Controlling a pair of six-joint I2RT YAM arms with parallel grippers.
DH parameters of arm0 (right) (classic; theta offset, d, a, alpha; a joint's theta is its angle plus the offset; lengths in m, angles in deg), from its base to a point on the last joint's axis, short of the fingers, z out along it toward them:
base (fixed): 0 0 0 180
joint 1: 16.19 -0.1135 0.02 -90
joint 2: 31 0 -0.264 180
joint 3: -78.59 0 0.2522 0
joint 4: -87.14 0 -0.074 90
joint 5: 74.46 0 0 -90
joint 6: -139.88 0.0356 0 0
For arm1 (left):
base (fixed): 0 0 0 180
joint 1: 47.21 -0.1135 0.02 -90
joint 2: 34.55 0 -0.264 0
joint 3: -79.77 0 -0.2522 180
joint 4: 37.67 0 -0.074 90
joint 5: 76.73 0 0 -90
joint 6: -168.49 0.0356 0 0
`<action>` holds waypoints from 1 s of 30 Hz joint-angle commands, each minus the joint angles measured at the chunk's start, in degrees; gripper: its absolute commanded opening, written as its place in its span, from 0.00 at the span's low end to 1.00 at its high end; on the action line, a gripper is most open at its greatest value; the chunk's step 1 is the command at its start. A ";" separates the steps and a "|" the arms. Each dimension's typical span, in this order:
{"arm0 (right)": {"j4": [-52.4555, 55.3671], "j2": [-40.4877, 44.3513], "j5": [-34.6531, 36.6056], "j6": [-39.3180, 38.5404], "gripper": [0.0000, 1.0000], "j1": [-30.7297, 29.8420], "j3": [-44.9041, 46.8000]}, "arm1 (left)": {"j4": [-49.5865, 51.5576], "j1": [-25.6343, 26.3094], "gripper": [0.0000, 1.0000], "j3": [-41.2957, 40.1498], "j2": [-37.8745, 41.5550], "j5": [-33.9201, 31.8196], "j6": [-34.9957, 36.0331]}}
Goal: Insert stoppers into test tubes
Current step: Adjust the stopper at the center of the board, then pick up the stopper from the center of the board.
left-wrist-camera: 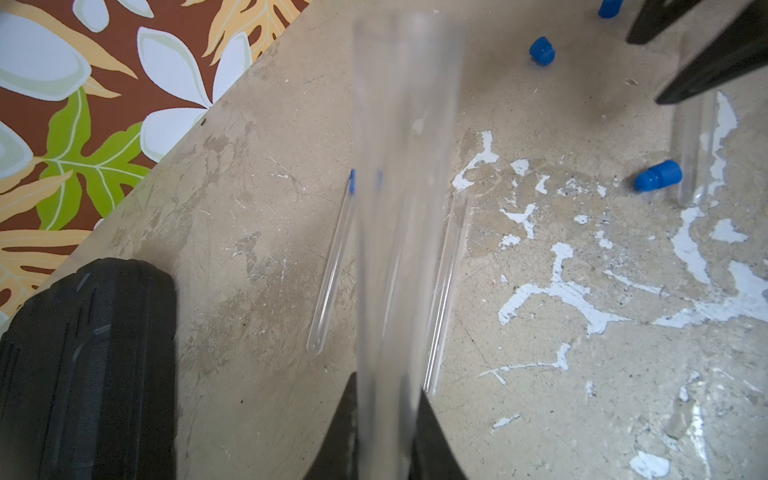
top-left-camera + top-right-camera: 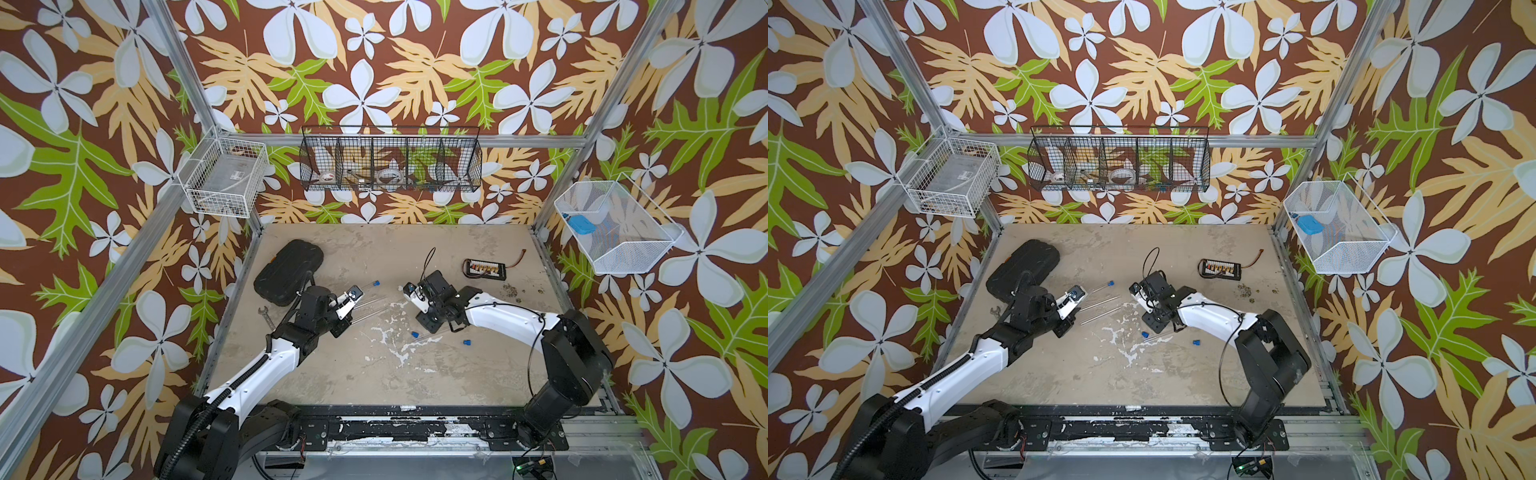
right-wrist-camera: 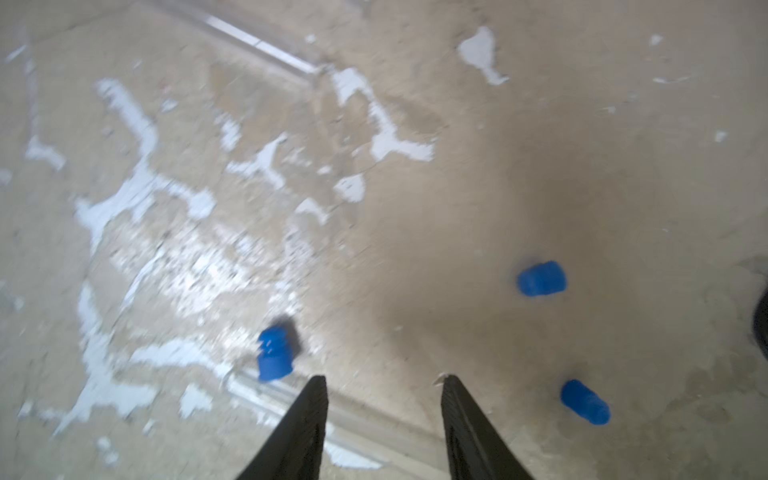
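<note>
**Table** (image 2: 478, 386): worn beige top with white patches where the coating has flaked.

**Left gripper** (image 1: 387, 382): closed tight on a clear test tube (image 1: 407, 166). The tube sticks out past the fingertips and is held up off the table. It is blurred in the wrist view.

**Right gripper** (image 3: 384, 378): jaws apart with nothing between them, low over the middle of the table.

**Stoppered tube** (image 1: 332, 270): lies flat on the table near the left gripper, toward the far side, with a fitted stopper (image 1: 352, 181) in its mouth.

**Bare tube** (image 1: 442, 299): lies flat nearby, roughly parallel to the stoppered tube and not touching it. Its mouth is open.

**Second bare tube** (image 1: 692, 166): lies flat at the middle of the table, partly under the right gripper's fingers.

**Loose stoppers**, four, bright blue, all on the table around the right gripper:
- The first (image 3: 274, 353) lies just beside the end of the second bare tube. I cannot tell whether they touch.
- The second (image 3: 541, 278) lies on bare table, well apart from the first.
- The third (image 3: 585, 402) lies near the second.
- The fourth lies farther to the right, apart from the others.

**Black case** (image 2: 289, 272): closed, at the far left of the table behind the left arm.

**Wrench** (image 2: 264, 316): grey metal, at the left edge of the table beside the case.

**Circuit board** (image 2: 484, 267): has a trailing wire and sits at the far right of the table, clear of the tubes.
</note>
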 commanded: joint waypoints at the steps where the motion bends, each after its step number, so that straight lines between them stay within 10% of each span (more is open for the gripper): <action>1: -4.03 1.36 -3.76 -7.35 0.46 -0.25 1.44 | -0.91 -0.10 0.00 0.43 0.18 0.89 -0.13; 30: 1.66 -8.13 -7.90 -6.24 0.33 -0.99 -2.79 | -0.86 -0.10 0.00 0.25 0.31 1.07 -0.08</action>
